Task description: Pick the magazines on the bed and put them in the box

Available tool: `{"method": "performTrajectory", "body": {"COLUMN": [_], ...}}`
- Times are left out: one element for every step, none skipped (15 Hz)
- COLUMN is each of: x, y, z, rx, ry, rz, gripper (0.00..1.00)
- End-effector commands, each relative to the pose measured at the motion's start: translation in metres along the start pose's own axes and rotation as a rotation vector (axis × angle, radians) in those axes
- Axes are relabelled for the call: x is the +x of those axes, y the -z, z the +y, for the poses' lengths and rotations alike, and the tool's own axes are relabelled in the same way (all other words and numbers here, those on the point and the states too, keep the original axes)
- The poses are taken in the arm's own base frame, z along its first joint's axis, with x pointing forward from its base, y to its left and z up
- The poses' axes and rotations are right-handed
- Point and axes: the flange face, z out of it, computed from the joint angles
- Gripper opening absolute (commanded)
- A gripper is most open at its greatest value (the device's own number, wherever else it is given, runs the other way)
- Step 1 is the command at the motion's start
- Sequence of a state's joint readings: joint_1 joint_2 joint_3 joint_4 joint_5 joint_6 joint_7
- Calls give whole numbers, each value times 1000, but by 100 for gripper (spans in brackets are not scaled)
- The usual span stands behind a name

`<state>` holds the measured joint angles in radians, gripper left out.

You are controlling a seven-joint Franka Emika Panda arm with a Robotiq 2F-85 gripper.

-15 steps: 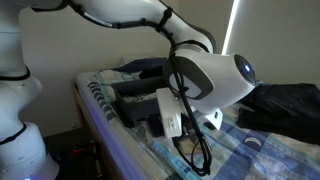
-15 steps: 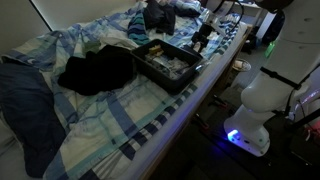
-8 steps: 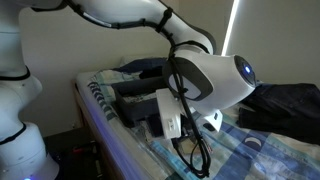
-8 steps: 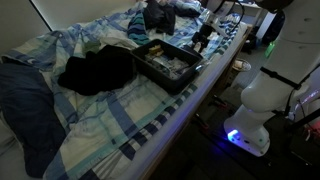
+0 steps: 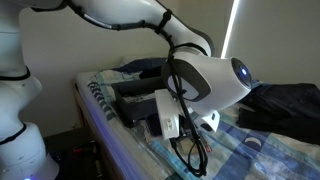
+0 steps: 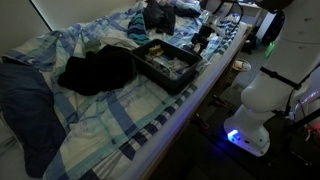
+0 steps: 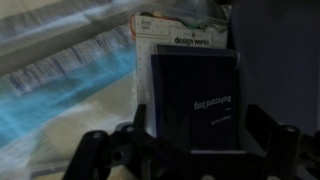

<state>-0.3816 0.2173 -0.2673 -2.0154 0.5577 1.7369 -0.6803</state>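
Note:
The navy packet (image 7: 195, 100) lies flat and face-up right under my gripper (image 7: 197, 138) in the wrist view. The two fingers stand apart on either side of it, open, not closed on it. In an exterior view the gripper (image 6: 203, 40) hangs low over the bed's (image 6: 120, 125) striped edge, just beyond the dark shallow box (image 6: 172, 83). Something flat and tan (image 6: 168, 63) lies inside the box, perhaps the smaller magazine; too small to tell. In an exterior view the gripper shows below the arm's wrist (image 5: 205, 85), and the box (image 5: 128, 102) sits behind it.
A dark bulky bundle of cloth (image 6: 95, 70) lies beside the box on the checked sheet. A white printed card (image 7: 185, 35) lies past the navy packet. Blue cloth (image 6: 25, 110) is heaped at the far end. The robot base (image 6: 255, 100) stands by the bed's edge.
The arm has shifted very slightly; the gripper stays over the navy packet and nothing else has moved.

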Motion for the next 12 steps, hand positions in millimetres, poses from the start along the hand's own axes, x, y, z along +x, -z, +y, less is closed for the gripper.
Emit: {"method": "performTrajectory", "body": {"x": [-6, -6, -5, -5, -5, -5, -4, -4, -3, -3, -3, -3], "y": [3, 3, 4, 3, 3, 2, 2, 2, 1, 0, -1, -1], "z": [-10, -11, -12, -14, -15, -17, -18, -19, -20, -22, -23, -25], "rx": [13, 17, 21, 26, 28, 29, 30, 32, 33, 33, 34, 32], "ry": [-5, -4, -3, -2, 0, 2, 4, 6, 8, 10, 13, 16], "rz": [10, 10, 11, 10, 10, 10, 10, 9, 7, 6, 5, 5], "gripper": [100, 100, 100, 100, 100, 100, 100, 100, 100, 100, 100, 100]}}
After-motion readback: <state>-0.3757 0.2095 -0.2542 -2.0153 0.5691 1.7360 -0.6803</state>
